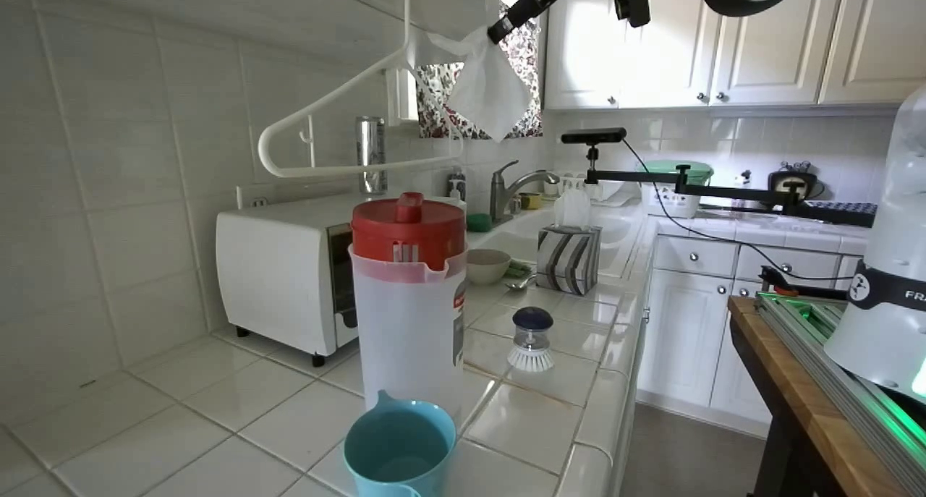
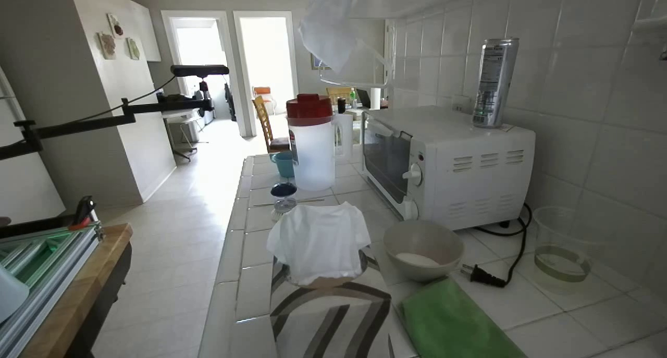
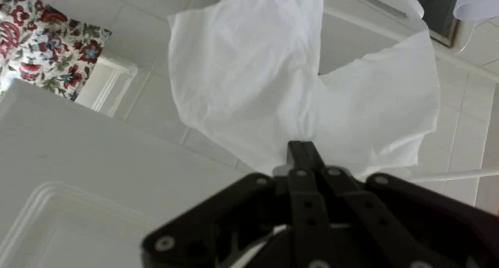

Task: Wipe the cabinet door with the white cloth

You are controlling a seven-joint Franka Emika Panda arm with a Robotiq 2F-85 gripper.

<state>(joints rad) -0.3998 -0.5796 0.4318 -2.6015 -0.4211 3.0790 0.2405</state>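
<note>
High above the surface (image 1: 181, 446), the pincer (image 3: 300, 143) was clamped narrow on a gathered pinch of the white cloth (image 3: 280, 80), and the cloth hung in mid-air in all 3 views, spilling into 2 loose flaps! The cabinet door (image 3: 85, 229) loomed close in the wrist view, moulded panel and all; whether fabric touched it, you could not tell. It looked like the approach, or the very start of the wipe.

Now for the danger: that hanger (image 1: 318, 171), hung just beside the cloth! A sideways sweep could have snagged a flap on its frame, tearing the cloth loose or bringing the hanger down. Below, a tall can (image 1: 371, 146) stood upright on the toaster oven (image 1: 278, 265), just where a falling hanger might have toppled it!

And the grip took in so little fabric. Too hard a push against the door could have worked the thin cloth out, leaving bare pincer tips to scrape the finish; too timid, and those limp flaps would probably have brushed by, wiping next to nothing.
</note>
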